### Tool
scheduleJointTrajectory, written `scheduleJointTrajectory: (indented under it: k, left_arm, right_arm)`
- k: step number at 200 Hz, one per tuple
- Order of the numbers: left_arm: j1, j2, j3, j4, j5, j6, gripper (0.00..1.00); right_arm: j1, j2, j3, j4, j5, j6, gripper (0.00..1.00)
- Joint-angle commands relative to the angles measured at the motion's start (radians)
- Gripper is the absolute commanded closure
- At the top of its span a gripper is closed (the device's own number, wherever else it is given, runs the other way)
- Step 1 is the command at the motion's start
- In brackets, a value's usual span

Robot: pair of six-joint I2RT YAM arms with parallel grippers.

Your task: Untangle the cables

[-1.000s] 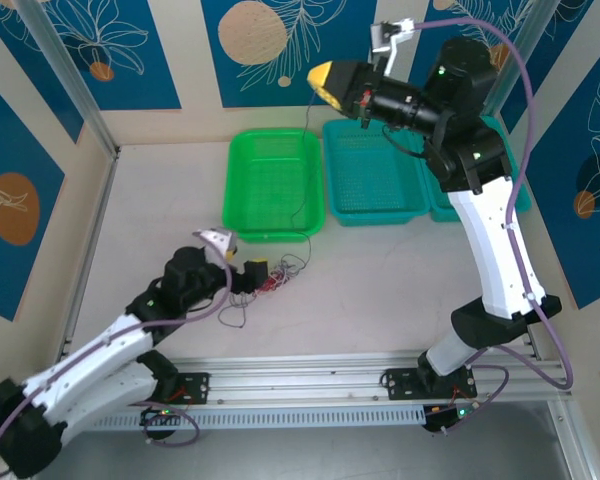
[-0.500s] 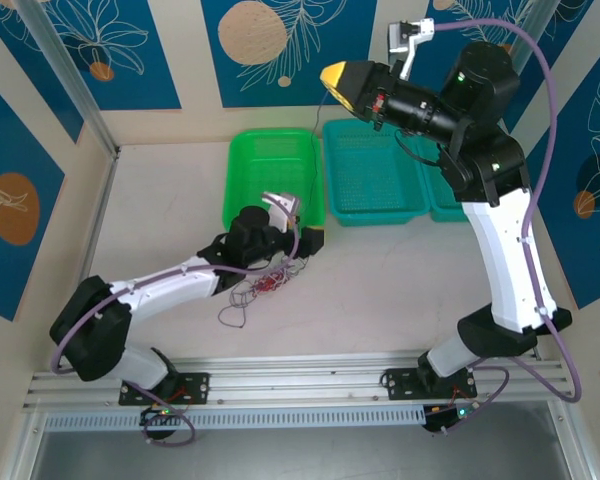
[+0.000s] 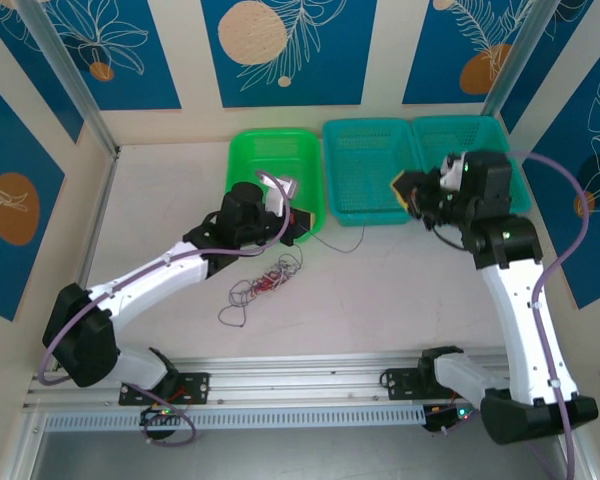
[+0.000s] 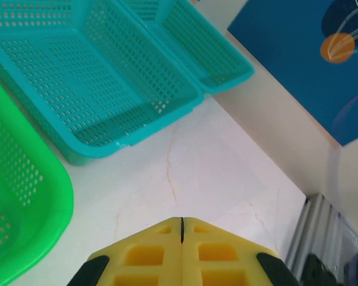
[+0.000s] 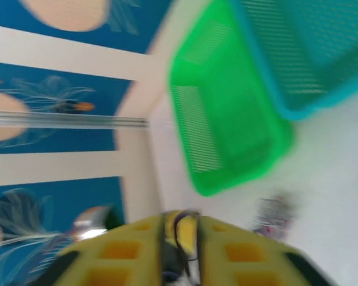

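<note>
Left jaws clenched by the green basket (image 3: 272,134), right jaws parted; cables (image 3: 265,283) lie on the table (image 3: 400,285).

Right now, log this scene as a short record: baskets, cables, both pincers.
baskets: green basket, middle teal basket and right teal basket, in a row at the far edge of the table
cables: loose tangle with red and dark wire, on the table in front of the green basket
dark strand: thin wire hanging in the air, running right from the left pincer
left pincer: shut, by the green basket's near right corner
right pincer: jaws slightly apart, something dark in the gap; blurred
</note>
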Motion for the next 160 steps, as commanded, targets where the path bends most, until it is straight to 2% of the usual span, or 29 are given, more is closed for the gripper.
scheduleJointTrajectory:
  k: [1, 22, 43, 67, 85, 119, 124, 135, 145, 160]
  left_arm:
    - [0.006, -0.021, 0.049, -0.162, 0.065, 0.08, 1.0]
    - [0.004, 0.014, 0.068, -0.221, 0.052, 0.087, 1.0]
    - [0.002, 0.053, 0.09, -0.265, 0.018, 0.09, 1.0]
    - [0.001, 0.073, 0.094, -0.265, -0.006, 0.103, 1.0]
    - [0.001, 0.085, 0.104, -0.286, -0.028, 0.122, 1.0]
    - [0.002, 0.099, 0.107, -0.334, -0.069, 0.148, 1.0]
    - [0.003, 0.097, 0.103, -0.334, -0.07, 0.15, 1.0]
    - [0.003, 0.089, 0.094, -0.325, -0.054, 0.159, 1.0]
    - [0.004, 0.08, 0.089, -0.31, -0.025, 0.165, 1.0]
    - [0.003, 0.08, 0.088, -0.293, 0.036, 0.188, 1.0]
  right_arm:
    - [-0.034, -0.118, -0.128, -0.135, 0.046, 0.02, 0.58]
    - [-0.052, -0.178, -0.213, -0.128, -0.045, 0.037, 0.34]
    - [-0.039, -0.208, -0.239, -0.085, -0.153, -0.057, 0.2]
    - [-0.003, -0.266, -0.247, -0.17, -0.036, -0.201, 0.09]
    - [-0.006, -0.353, -0.267, -0.159, 0.059, -0.238, 0.0]
    - [-0.035, -0.456, -0.309, -0.028, 0.174, -0.227, 0.0]
    - [-0.039, -0.448, -0.308, 0.017, 0.143, -0.268, 0.01]
    - [-0.036, -0.403, -0.301, 0.13, -0.029, -0.353, 0.08]
    - [-0.018, -0.342, -0.29, 0.203, -0.158, -0.398, 0.1]
    - [0.063, -0.256, -0.292, 0.263, -0.221, -0.531, 0.1]
